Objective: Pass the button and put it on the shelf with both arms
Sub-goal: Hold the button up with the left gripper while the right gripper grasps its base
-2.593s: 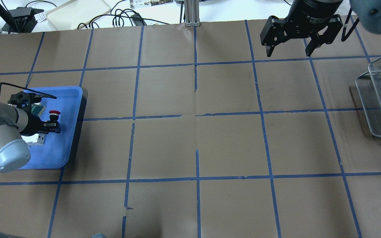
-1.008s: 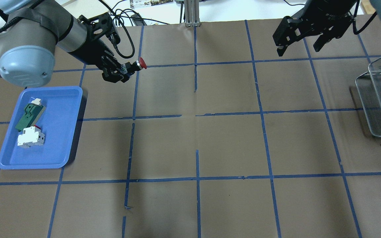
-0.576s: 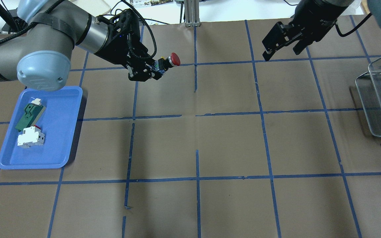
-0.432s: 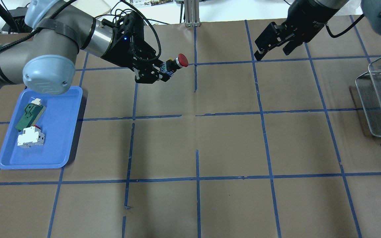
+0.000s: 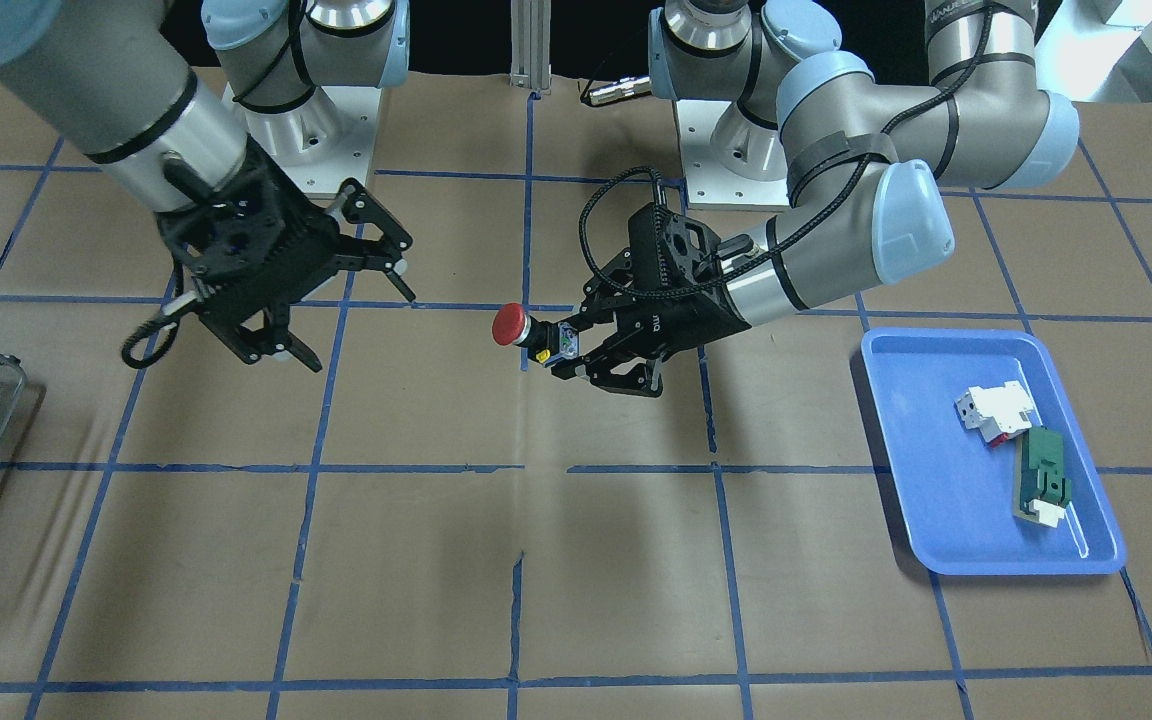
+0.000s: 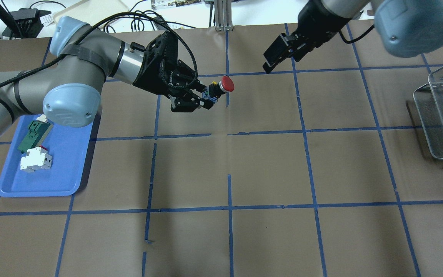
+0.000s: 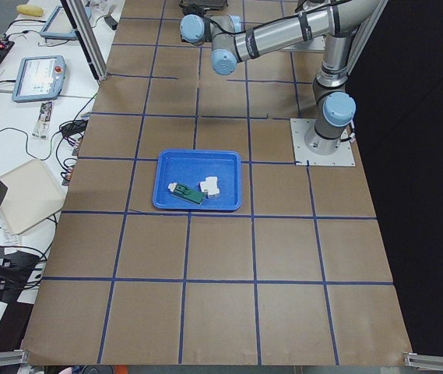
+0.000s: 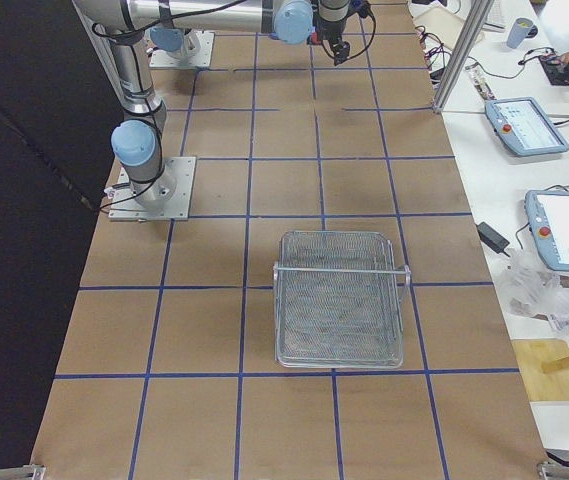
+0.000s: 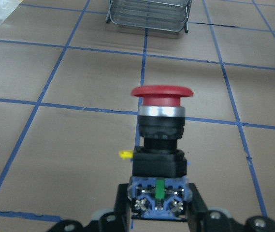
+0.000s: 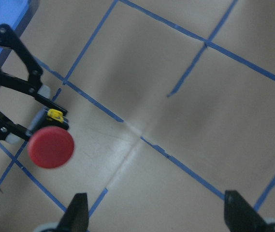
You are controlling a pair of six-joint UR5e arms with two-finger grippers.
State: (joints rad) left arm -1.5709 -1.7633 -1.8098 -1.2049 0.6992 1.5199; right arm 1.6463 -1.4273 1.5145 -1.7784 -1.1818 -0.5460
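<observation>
The button (image 6: 227,83), with a red mushroom cap on a black body, is held sideways above the table near the middle. My left gripper (image 6: 205,100) is shut on its base, and the cap points toward my right arm. The left wrist view shows the button (image 9: 162,111) upright between the fingers (image 9: 201,217). In the front view the button (image 5: 508,325) sticks out of my left gripper (image 5: 571,357). My right gripper (image 5: 358,330) is open and empty, a short way from the cap. It also shows in the overhead view (image 6: 269,66). The right wrist view shows the button (image 10: 50,147) ahead of the open fingers (image 10: 77,215).
A blue tray (image 6: 71,169) at the table's left holds a green-and-white flat part (image 6: 33,132) and a white block (image 6: 35,160). The wire shelf (image 6: 442,115) stands at the right edge and shows in the right exterior view (image 8: 339,300). Blue tape lines grid the brown table.
My left gripper lifted the button out of the blue tray and carried it right toward the table's middle. My right gripper moved left toward it and stayed open.
</observation>
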